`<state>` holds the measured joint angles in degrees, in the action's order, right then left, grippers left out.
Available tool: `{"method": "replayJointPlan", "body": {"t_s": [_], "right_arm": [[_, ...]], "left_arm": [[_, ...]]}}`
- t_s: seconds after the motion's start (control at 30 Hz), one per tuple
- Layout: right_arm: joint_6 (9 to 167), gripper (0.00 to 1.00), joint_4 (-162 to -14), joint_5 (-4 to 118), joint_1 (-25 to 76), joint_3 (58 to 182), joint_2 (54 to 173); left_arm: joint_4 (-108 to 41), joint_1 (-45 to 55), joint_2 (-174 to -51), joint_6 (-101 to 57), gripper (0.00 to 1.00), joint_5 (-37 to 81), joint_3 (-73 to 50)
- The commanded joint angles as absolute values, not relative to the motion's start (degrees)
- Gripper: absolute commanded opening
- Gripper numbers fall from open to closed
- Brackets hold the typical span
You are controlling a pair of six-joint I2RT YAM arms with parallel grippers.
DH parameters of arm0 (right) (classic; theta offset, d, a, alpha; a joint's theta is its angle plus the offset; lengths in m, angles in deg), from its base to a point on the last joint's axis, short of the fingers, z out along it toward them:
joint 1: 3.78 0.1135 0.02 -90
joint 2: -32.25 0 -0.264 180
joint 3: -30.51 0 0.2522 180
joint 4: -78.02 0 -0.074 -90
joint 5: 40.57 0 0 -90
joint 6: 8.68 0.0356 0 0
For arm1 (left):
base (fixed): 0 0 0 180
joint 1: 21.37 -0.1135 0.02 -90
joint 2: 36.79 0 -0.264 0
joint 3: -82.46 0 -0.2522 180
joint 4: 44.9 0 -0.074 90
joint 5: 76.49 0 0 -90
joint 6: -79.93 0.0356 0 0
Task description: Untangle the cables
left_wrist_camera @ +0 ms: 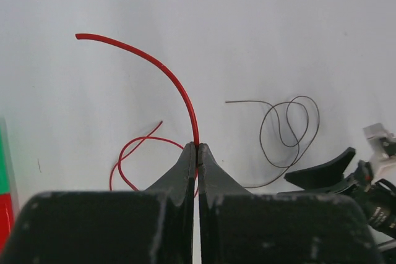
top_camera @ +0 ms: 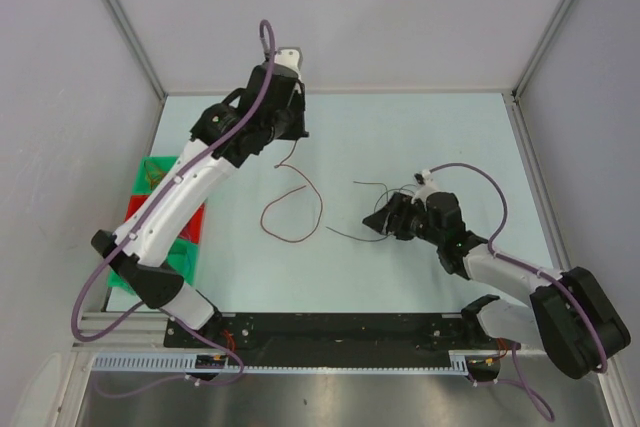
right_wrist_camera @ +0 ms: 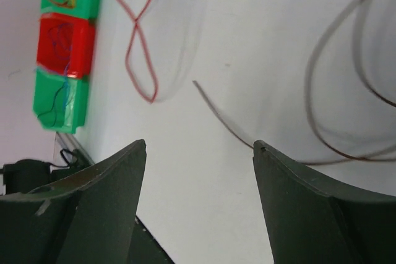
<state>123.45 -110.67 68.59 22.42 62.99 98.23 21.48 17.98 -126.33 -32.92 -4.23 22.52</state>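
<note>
A thin red cable [left_wrist_camera: 179, 88] is pinched between the fingertips of my left gripper [left_wrist_camera: 197, 147], which is shut on it. One end arcs up and left. The rest hangs to a loop [top_camera: 318, 205] lying on the pale table [top_camera: 450, 127]. A dark grey cable [left_wrist_camera: 291, 128] lies coiled in loose loops to the right, one end [right_wrist_camera: 216, 110] running close by the right finger of my right gripper [right_wrist_camera: 199, 146]. That gripper [top_camera: 378, 219] stands open low over the table with nothing between its fingers. The red cable [right_wrist_camera: 139, 41] lies beyond it.
A row of green and red bins [top_camera: 150, 182] stands at the table's left edge, partly under my left arm, with thin wires inside [right_wrist_camera: 65, 47]. White walls close in the back and sides. The black rail [top_camera: 330, 332] runs along the near edge.
</note>
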Motion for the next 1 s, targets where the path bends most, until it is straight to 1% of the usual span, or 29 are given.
{"method": "replayJointPlan", "body": {"t_s": [0.0,0.03,0.1,0.2,0.33,0.37,0.43,0.57,0.67,0.8,0.87,0.9,0.97], "right_arm": [[120.09,0.75,-111.94,64.22,28.99,69.67,96.85],[120.26,0.75,-112.64,63.32,31.44,70.37,98.33],[120.87,0.75,-114.31,60.78,33.13,72.64,100.62],[122.10,0.74,-113.62,57.43,35.07,77.12,107.99],[122.46,0.73,-117.83,57.60,37.96,81.95,116.96],[122.54,0.72,-117.75,57.25,38.49,83.28,120.72],[122.81,0.70,-117.40,56.90,39.46,87.31,124.08],[123.34,0.68,-118.19,55.23,41.48,91.63,129.80],[123.60,0.60,-117.66,54.18,42.19,94.27,133.15],[123.34,0.33,-116.78,52.77,43.15,96.47,135.08],[122.81,0.23,-115.56,52.07,43.51,97.79,135.70],[122.11,0.14,-115.03,51.63,43.86,98.14,135.53],[121.41,0.04,-113.63,50.93,44.12,98.76,134.74]], "left_arm": [[25.46,18.00,-123.28,-30.90,0.00,-2.75,28.97],[25.55,17.92,-123.28,-30.64,0.00,-2.66,29.33],[25.99,18.00,-123.10,-30.55,0.00,-2.66,30.21],[25.90,17.92,-122.93,-30.20,0.00,-2.66,29.86],[25.73,17.39,-122.23,-29.85,0.00,-1.79,29.77],[25.64,17.30,-122.05,-29.76,0.00,-1.61,29.77],[25.46,16.78,-121.87,-29.41,0.00,-0.73,29.77],[25.46,15.55,-121.26,-28.79,0.00,0.41,29.51],[25.03,14.76,-120.12,-28.53,0.00,1.29,28.37],[24.06,13.26,-118.45,-28.35,0.00,2.96,25.30],[23.53,12.39,-117.74,-28.35,0.00,3.84,24.15],[23.44,12.12,-117.05,-28.44,0.00,4.02,23.37],[23.18,11.24,-116.51,-28.62,0.00,4.80,22.57]]}}
